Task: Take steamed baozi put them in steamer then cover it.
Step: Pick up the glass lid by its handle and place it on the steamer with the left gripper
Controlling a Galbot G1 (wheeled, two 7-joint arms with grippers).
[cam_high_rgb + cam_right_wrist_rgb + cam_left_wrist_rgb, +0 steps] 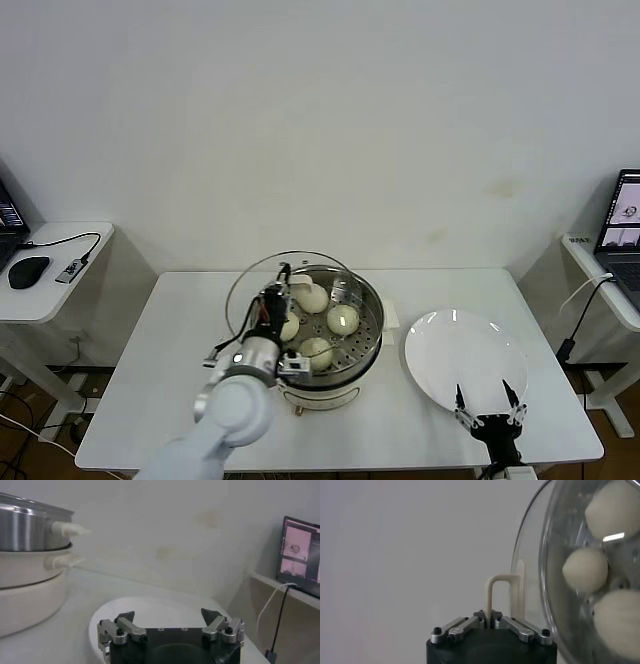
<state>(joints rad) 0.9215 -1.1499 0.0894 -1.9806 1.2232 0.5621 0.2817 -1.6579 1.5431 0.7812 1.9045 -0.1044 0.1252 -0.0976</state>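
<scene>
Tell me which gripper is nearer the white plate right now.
Right. The right gripper hovers open at the plate's near edge; the left gripper is across at the steamer, shut on the cover's handle.

I see a white counter with a flat white plate near its right front edge. On a side desk past the left edge lie a black mouse and a cable. A laptop sits on the desk past the right edge.
</scene>
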